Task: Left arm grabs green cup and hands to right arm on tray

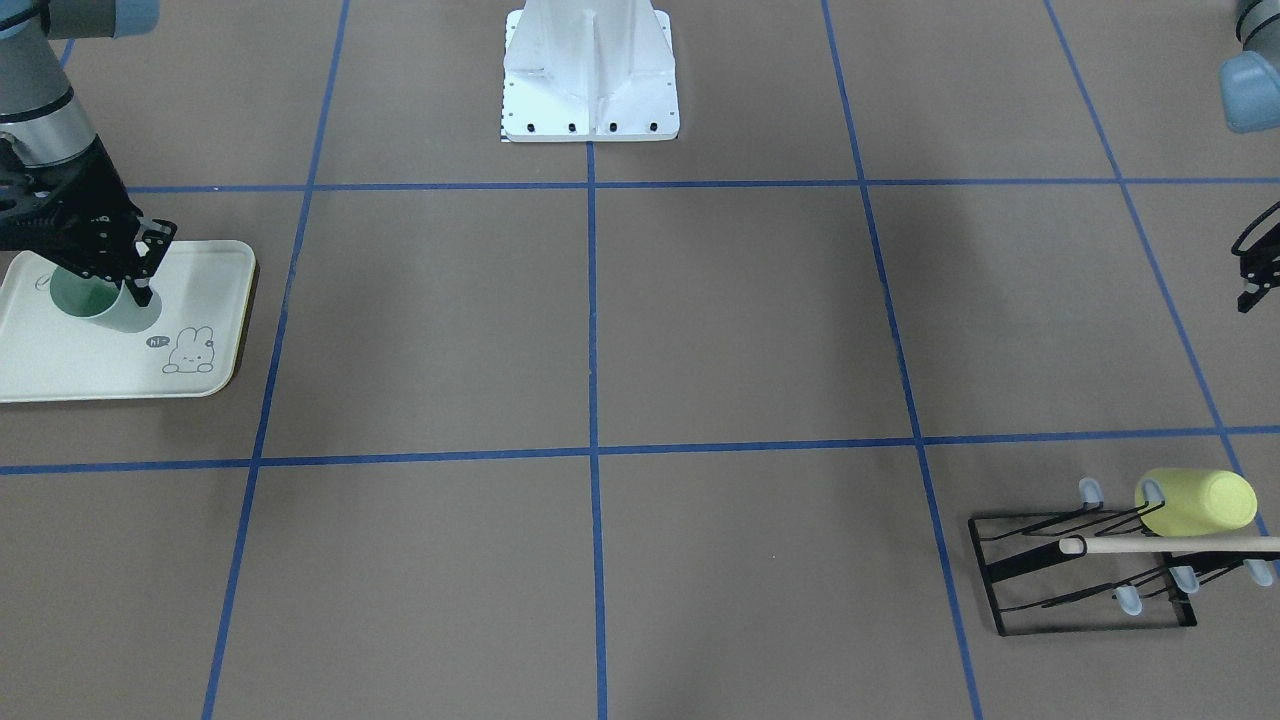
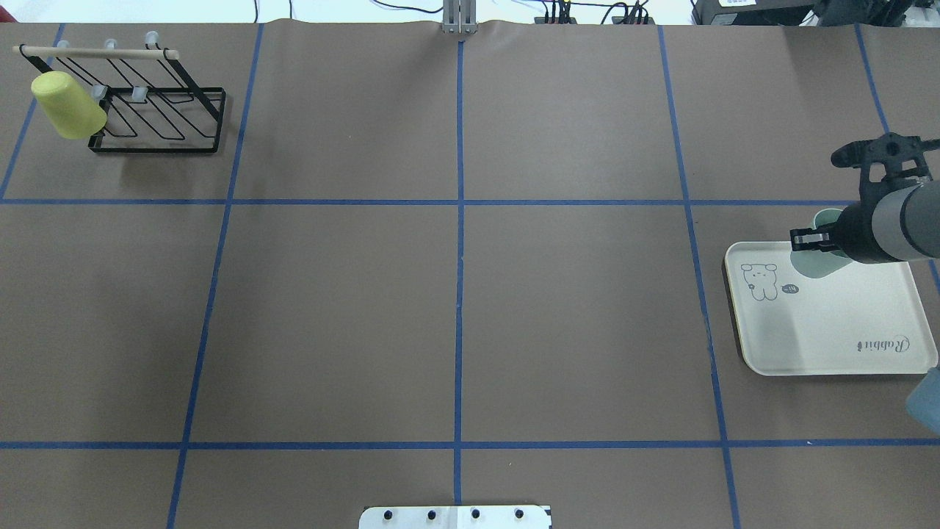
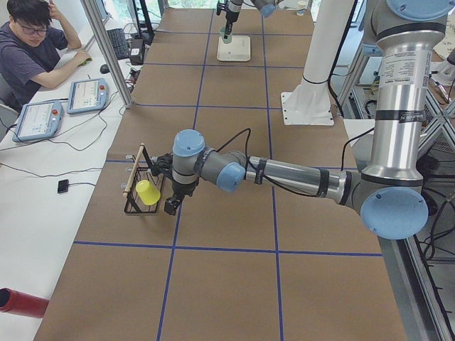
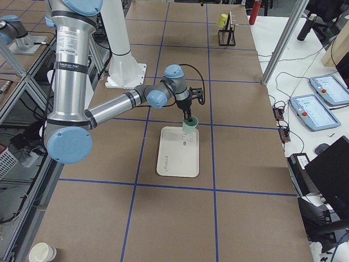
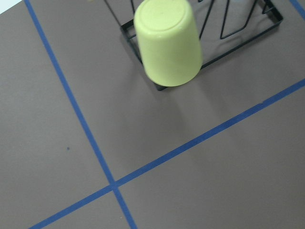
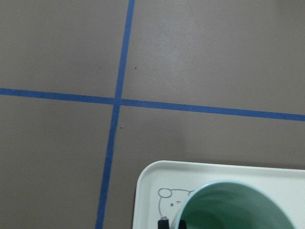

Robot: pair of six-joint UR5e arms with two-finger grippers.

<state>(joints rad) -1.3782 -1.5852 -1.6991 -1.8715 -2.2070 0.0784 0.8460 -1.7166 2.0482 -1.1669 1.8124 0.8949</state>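
Green cup [image 1: 112, 314] at far left of the front view, mouth up, over the upper half of the tray [image 1: 120, 375]; can't tell if its base touches. Right gripper [image 1: 130, 290] pinches its rim. Left gripper [image 1: 1250, 285] at right edge, higher in frame than the rack [image 1: 1000, 580] carrying a yellow-green cup [image 1: 1200, 503]; fingers cropped, grip state unclear.
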